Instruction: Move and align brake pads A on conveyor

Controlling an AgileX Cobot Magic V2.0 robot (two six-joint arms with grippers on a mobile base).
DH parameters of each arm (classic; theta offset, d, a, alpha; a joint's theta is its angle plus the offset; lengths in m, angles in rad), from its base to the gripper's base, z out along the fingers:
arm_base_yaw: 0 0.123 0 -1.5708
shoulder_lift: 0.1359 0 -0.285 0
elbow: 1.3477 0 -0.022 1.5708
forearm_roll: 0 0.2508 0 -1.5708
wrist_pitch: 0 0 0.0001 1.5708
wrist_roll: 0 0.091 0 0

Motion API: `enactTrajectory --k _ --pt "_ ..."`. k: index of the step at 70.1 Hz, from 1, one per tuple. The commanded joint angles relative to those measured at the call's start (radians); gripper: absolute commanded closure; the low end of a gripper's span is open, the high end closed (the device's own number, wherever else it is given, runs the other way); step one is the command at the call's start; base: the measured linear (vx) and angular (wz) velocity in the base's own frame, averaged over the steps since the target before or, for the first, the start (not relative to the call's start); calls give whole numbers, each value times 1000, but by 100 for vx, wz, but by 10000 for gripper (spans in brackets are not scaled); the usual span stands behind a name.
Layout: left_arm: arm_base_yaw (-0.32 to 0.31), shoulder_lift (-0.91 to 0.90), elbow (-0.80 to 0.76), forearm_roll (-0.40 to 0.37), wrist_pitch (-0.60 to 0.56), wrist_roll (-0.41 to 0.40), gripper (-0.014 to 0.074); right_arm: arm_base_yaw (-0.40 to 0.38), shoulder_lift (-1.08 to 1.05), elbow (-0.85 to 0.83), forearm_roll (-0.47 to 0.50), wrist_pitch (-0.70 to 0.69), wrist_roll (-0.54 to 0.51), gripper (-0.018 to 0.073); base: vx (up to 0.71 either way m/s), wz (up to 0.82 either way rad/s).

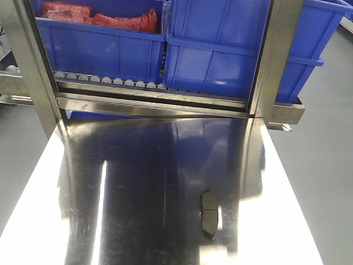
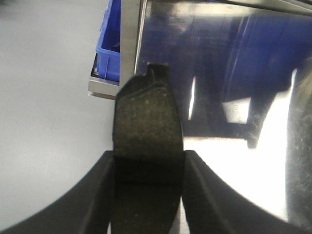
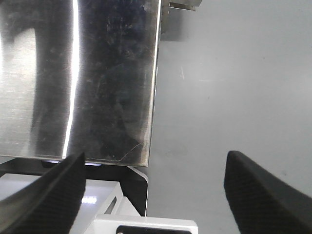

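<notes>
In the left wrist view my left gripper [image 2: 148, 156] is shut on a brake pad [image 2: 146, 117], a dark grey speckled oblong that stands up between the two black fingers. It hangs over the left edge of the shiny steel tabletop [image 2: 234, 97]. A second brake pad [image 1: 208, 214] lies flat on the steel tabletop [image 1: 138, 182] at the near right in the front view. My right gripper [image 3: 155, 158] is open and holds nothing, beside the table's right edge above the grey floor. The steel tabletop is the conveyor. Neither gripper shows in the front view.
Two blue bins [image 1: 105, 49] [image 1: 220, 61] stand on a rack behind the table, the left one holding red bagged items [image 1: 99, 16]. A row of small grey rollers [image 1: 110, 81] runs under them. Steel uprights [image 1: 33, 61] flank the rack. Grey floor [image 1: 325, 165] lies on both sides.
</notes>
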Motion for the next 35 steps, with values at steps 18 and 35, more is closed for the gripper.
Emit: enactTrajectory --k 18,35 --pt "0 14 -29 17 -126 9 603 -4 11 -26 -5 17 -8 -6 0 0" --pt "0 14 -29 17 -126 9 603 -4 11 -26 -5 17 -8 -6 0 0"
